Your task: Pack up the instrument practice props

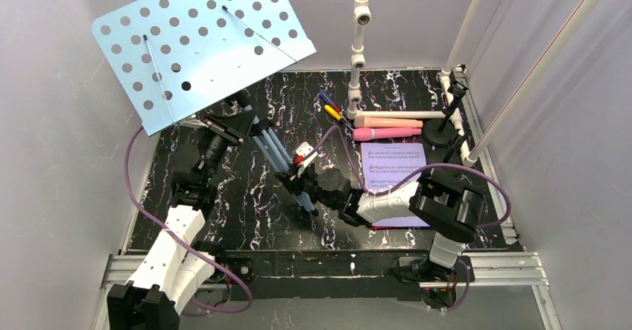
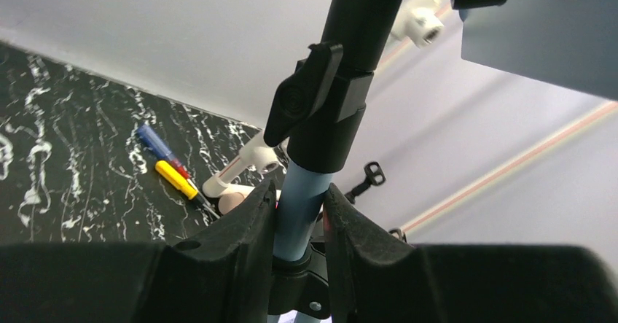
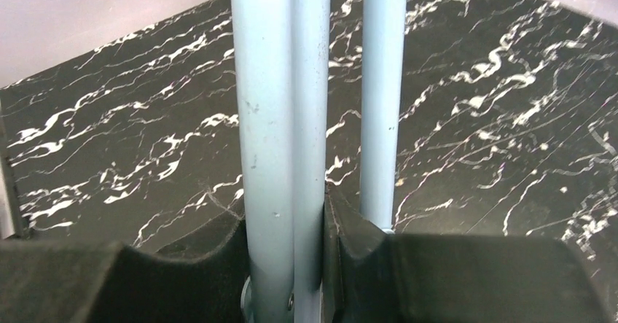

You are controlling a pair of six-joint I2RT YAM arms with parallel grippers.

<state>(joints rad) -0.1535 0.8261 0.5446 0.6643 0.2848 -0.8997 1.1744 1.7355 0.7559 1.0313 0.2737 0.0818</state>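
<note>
The music rack's pale-blue perforated plate (image 1: 201, 43) is lifted and tilted at the upper left. Its black clamp (image 2: 321, 97) sits above a blue pole (image 2: 295, 192), and my left gripper (image 2: 300, 203) is shut on that pole just below the clamp. The folded tripod legs (image 1: 279, 159) slant down to the right. My right gripper (image 3: 284, 221) is shut on two of the legs (image 3: 280, 119); a third leg (image 3: 382, 97) runs outside its right finger. A beige microphone (image 1: 387, 122) and a pink microphone (image 1: 387, 132) lie above the lavender sheet-music page (image 1: 393, 167). A black round-based holder (image 1: 440, 127) stands beside them.
A blue and a yellow screwdriver (image 1: 332, 109) lie near the foot of the white PVC pipe frame (image 1: 359, 47). More white pipes (image 1: 469, 24) rise at the back right. Pale walls close in the black marbled table (image 1: 223, 196) on the left, back and right.
</note>
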